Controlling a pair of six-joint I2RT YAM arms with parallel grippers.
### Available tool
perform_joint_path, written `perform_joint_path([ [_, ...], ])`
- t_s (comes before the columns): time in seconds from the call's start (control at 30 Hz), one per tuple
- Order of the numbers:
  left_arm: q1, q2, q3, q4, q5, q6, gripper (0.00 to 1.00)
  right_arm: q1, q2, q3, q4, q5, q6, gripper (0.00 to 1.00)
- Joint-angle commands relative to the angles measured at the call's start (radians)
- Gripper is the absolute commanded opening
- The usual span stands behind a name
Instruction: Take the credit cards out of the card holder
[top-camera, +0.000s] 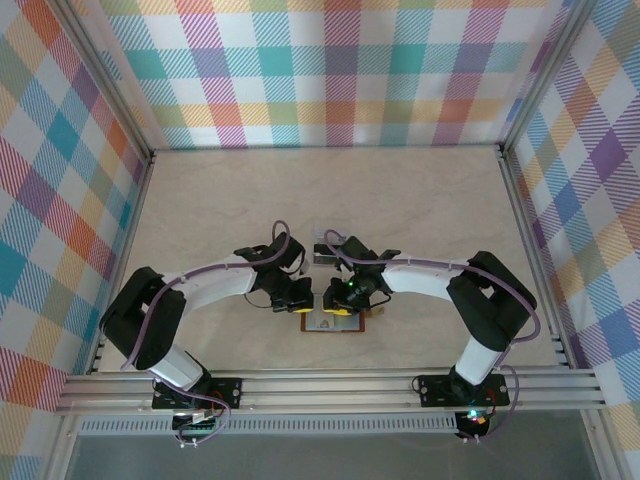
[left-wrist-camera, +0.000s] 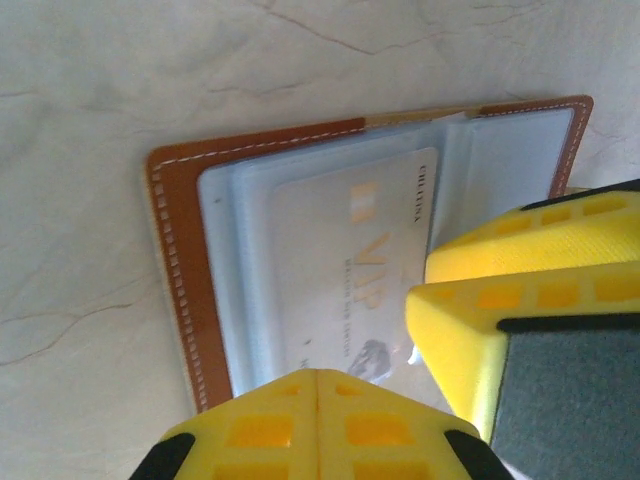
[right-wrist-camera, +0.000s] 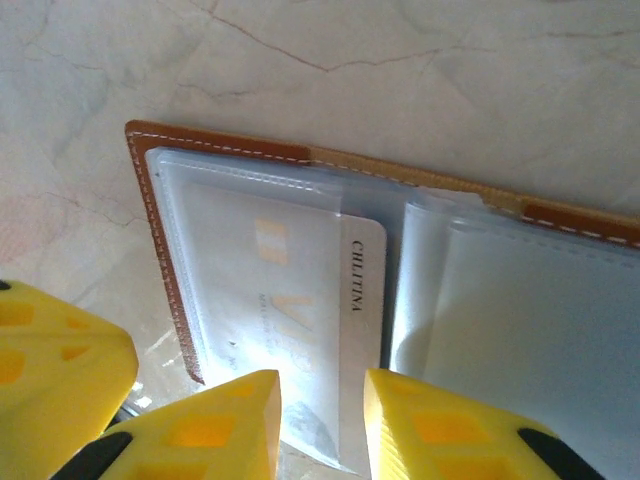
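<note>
The card holder (left-wrist-camera: 180, 262) lies open on the table, brown leather around clear grey pockets (right-wrist-camera: 215, 141). It shows between the two arms (top-camera: 362, 322). A silver card marked VIP (left-wrist-camera: 345, 255) sticks partway out of its left pocket (right-wrist-camera: 310, 290). My left gripper (left-wrist-camera: 318, 392) is shut with nothing in it, tips over the holder's far edge. My right gripper (right-wrist-camera: 320, 415) stands open, with the card's protruding end lying in the gap between its fingers (top-camera: 341, 310). The right gripper's yellow fingers (left-wrist-camera: 500, 300) crowd the holder's right half.
A small grey flat stack (top-camera: 324, 250), seemingly loose cards, lies just beyond the grippers. Pale marbled tabletop (top-camera: 330, 190) stretches to the back, bounded by checked walls and metal posts (top-camera: 520, 200). The left gripper's finger (right-wrist-camera: 50, 380) sits close beside the right gripper.
</note>
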Motion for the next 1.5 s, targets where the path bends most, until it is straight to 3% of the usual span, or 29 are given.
perform_joint_path([
  [0.0, -0.033, 0.068, 0.045, 0.028, 0.029, -0.019, 0.06, -0.001, 0.002, 0.000, -0.047, 0.021, 0.004, 0.29],
  [0.37, -0.034, 0.152, 0.019, -0.061, -0.093, 0.046, 0.03, -0.001, 0.037, -0.036, 0.029, -0.030, 0.006, 0.29],
  [0.77, -0.035, 0.141, -0.026, 0.031, -0.023, 0.012, 0.04, -0.027, 0.038, -0.161, 0.329, -0.183, 0.097, 0.29],
  [1.07, -0.033, 0.068, -0.012, -0.002, -0.065, -0.002, 0.08, -0.029, -0.004, -0.139, 0.122, -0.052, 0.028, 0.29],
  [1.33, -0.032, 0.072, 0.021, -0.093, -0.153, 0.037, 0.09, -0.029, 0.002, -0.097, 0.031, -0.013, -0.010, 0.30],
  [1.47, -0.033, 0.109, 0.009, -0.075, -0.141, 0.042, 0.07, -0.029, 0.015, -0.093, 0.052, -0.053, -0.021, 0.31],
])
